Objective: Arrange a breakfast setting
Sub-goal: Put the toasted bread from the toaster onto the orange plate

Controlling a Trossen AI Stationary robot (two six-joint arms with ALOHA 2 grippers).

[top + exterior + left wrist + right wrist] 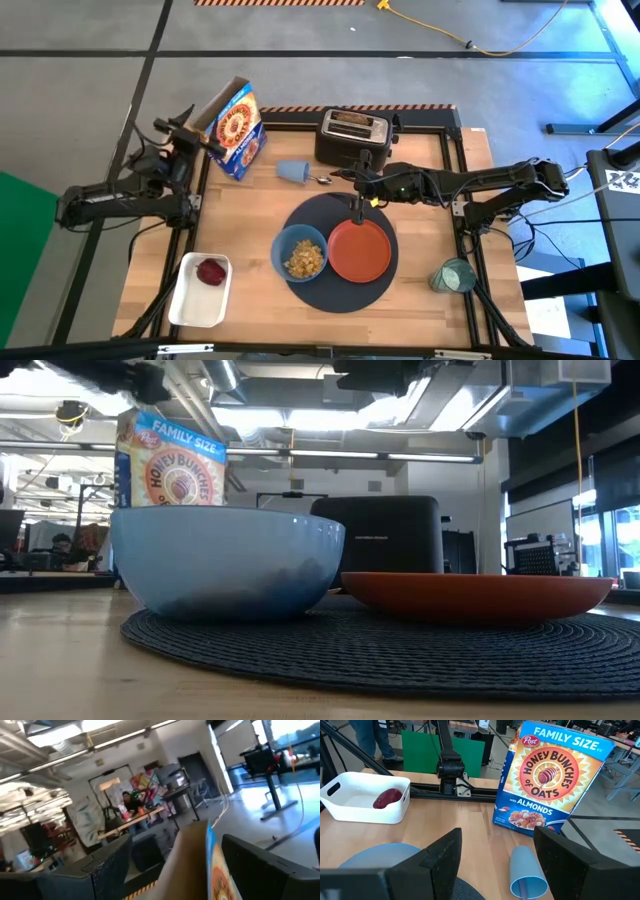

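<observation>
The dark round placemat (340, 293) lies at mid table. On it sit the blue bowl (300, 253), filled with cereal, and the orange plate (360, 250). My right gripper (360, 195) hangs open and empty over the placemat's far edge, in front of the toaster. The metal spoon (322, 180) lies on the wood beside it. The teal glass (452, 275) stands at the table's right edge. The red fruit (211, 271) lies in the white tray. Nothing sticks out of the toaster slot. My left gripper (208, 135) is open at the cereal box's top (200, 865). My left gripper has the cereal box's open top flap (172, 860) between its two spread fingers, coming level from the table's left. A gap shows beside one finger (100, 865). Whether the other finger (260, 860) touches the box, I cannot tell. The box stands on the table.
The black toaster (352, 138) stands at the far edge. A light blue cup (525, 872) lies on its side between the toaster and the cereal box (550, 780). The white tray (200, 290) sits at the near left. Bare wood lies at the near right.
</observation>
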